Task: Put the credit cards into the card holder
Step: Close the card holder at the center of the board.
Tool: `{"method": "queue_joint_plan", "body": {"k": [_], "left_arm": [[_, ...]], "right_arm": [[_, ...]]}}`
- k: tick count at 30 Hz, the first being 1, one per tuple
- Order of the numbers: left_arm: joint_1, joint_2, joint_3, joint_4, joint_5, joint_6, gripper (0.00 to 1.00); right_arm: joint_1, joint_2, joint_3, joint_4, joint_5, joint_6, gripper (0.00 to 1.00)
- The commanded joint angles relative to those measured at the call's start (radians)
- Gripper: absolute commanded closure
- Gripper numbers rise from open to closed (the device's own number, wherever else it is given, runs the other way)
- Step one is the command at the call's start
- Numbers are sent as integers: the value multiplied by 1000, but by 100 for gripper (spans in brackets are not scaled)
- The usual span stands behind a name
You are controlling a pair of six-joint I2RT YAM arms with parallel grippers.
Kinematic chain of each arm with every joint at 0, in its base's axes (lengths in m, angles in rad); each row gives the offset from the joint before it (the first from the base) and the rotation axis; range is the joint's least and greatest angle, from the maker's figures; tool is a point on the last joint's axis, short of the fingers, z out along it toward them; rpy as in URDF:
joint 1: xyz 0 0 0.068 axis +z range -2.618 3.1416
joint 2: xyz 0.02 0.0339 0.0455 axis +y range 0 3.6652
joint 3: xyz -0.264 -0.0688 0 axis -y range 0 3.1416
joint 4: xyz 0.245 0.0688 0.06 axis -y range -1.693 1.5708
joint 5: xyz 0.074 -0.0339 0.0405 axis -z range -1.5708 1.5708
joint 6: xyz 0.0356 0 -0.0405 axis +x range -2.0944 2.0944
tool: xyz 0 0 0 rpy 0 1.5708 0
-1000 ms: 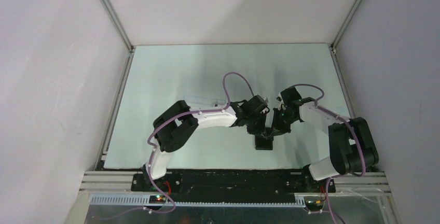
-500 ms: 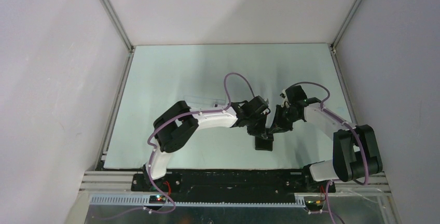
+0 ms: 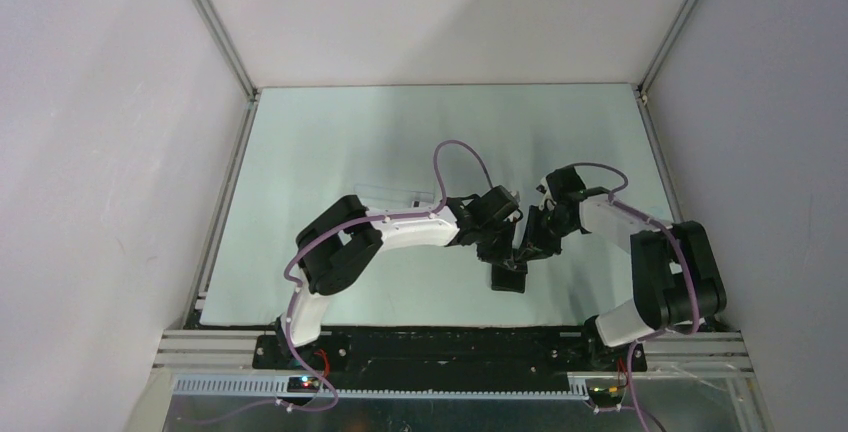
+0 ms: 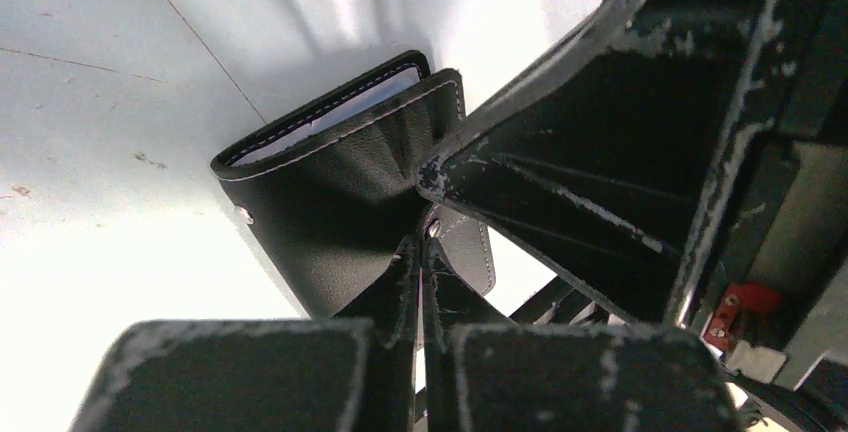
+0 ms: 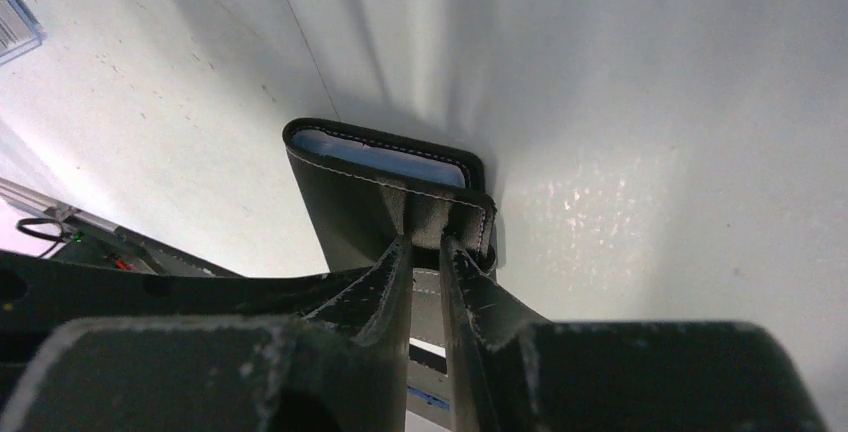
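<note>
Left wrist view: the wallet (image 4: 330, 192) is covered on its right by a right finger (image 4: 600, 182), along its lower edge by the left gripper (image 4: 421, 252); a pale strip (image 4: 335, 117) shows between the covers, card or lining impossible to tell; right wrist view: the right gripper (image 5: 425, 240) hides the wallet's near end; the left arm (image 5: 150, 292) is a dark blur cut off at the frame's edge; top view: both grippers' tips too small to separate; a clear box (image 3: 395, 194) sits partly behind the left arm.

Both arms bend inward, left claw pinched onto the card holder (image 4: 325, 202), right claw slightly open at it.
</note>
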Motion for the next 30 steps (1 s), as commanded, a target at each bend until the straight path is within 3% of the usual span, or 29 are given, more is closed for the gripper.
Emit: {"method": "queue_joint_plan", "body": {"k": [1, 11, 30], "left_arm": [[-8, 3, 32, -21, 11, 29, 100], [-11, -9, 51, -21, 17, 35, 100], [14, -12, 8, -31, -60, 20, 100]], "right_arm": [[-4, 62, 36, 47, 18, 0, 80], [36, 153, 62, 65, 25, 5, 84], [43, 147, 64, 53, 14, 0, 84]]}}
